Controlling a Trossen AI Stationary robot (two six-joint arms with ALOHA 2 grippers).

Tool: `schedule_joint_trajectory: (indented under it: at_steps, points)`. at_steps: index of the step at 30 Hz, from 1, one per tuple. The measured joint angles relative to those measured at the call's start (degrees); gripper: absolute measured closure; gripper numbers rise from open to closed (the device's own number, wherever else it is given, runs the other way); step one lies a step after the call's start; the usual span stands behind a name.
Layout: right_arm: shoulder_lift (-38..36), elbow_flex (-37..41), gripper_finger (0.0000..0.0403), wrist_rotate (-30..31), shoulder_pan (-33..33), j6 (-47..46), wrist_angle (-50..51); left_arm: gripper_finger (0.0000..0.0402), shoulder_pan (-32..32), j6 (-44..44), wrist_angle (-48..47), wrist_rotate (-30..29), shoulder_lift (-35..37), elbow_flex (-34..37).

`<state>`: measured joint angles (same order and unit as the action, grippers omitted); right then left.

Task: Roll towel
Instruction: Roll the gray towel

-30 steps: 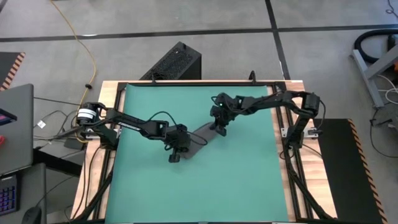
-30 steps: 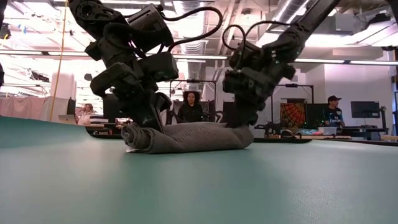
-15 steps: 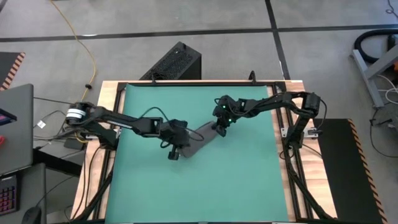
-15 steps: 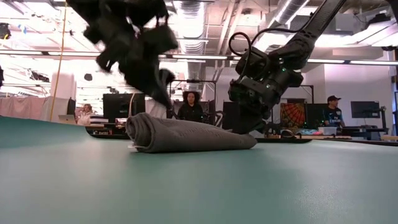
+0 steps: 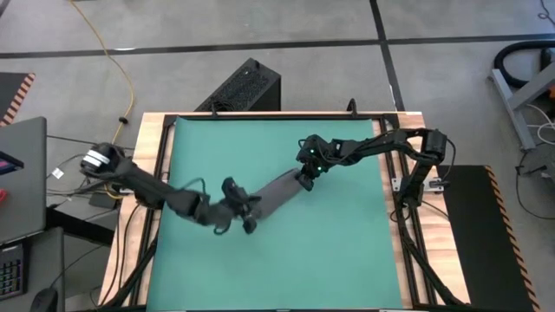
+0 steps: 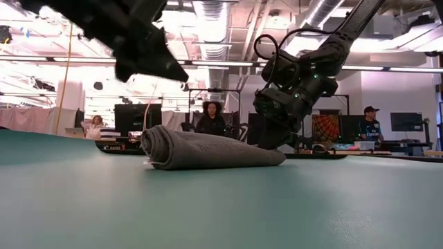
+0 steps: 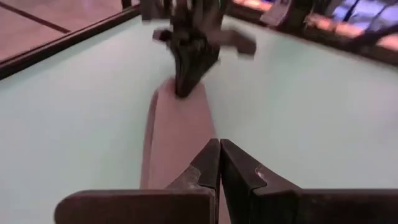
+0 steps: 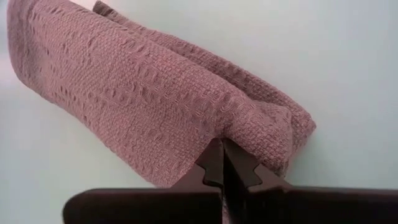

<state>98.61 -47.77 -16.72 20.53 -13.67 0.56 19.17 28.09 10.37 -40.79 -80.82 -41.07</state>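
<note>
The dark grey towel (image 5: pixel 276 195) lies rolled into a slanting tube on the green mat (image 5: pixel 347 251), its thick spiral end (image 6: pixel 154 149) toward the near left and its thinner end toward the far right. My left gripper (image 6: pixel 181 75) hangs shut above the thick end, clear of the cloth; in its wrist view the shut fingertips (image 7: pixel 219 152) point along the roll (image 7: pixel 177 137). My right gripper (image 5: pixel 303 180) is shut at the towel's far right end (image 6: pixel 273 155). My right gripper pinches a pucker of cloth (image 8: pixel 231 127) with its fingertips, close to the towel's far right end. The fingers slant down from the table's far right. The cloth creases in around the tips, and the roll rests on the mat along its whole length.
A wooden and black frame (image 5: pixel 392 186) edges the mat. A black box (image 5: pixel 247 87) stands beyond the far edge and a laptop (image 5: pixel 22 173) is off to the left. People (image 6: pixel 211 117) sit in the room behind the table. Bare mat lies near and right of the towel.
My left gripper has risen off the towel's thick end and gone almost straight up, rolling its wrist, staying shut. The roll stays on the mat; its thick end has relaxed a little. My right gripper has sunk slightly and turned at the far end.
</note>
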Motion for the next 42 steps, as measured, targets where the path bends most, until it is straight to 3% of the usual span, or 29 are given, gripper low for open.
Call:
schedule_joint_trajectory:
  at_steps: [5,15,23,29,36,42]
  points:
    - [0.0,0.0,0.0386,0.2,0.0,0.0,-0.2,0.0401,4.9,2.4,8.9,-8.2,-7.9,1.8]
    - [0.0,0.0,0.0386,0.4,-0.6,0.0,-0.2,0.0401,5.5,16.6,9.7,-10.6,-20.4,2.0]
    - [0.0,0.0,0.0386,0.5,-1.1,0.0,0.1,0.0401,4.8,17.2,3.2,-10.7,-19.8,1.9]
    - [-0.3,-0.4,0.0385,0.4,-1.2,0.0,-0.9,0.0401,4.8,16.3,-4.2,-5.7,-19.8,1.9]
    - [-0.3,-4.4,0.0375,-5.6,-1.1,-0.9,-0.3,0.0401,4.8,13.3,-4.7,-1.6,-19.8,1.9]
    - [-0.3,-8.0,0.0387,-7.1,-0.9,0.5,0.0,0.0401,4.8,10.3,-4.8,-0.3,-19.7,1.9]
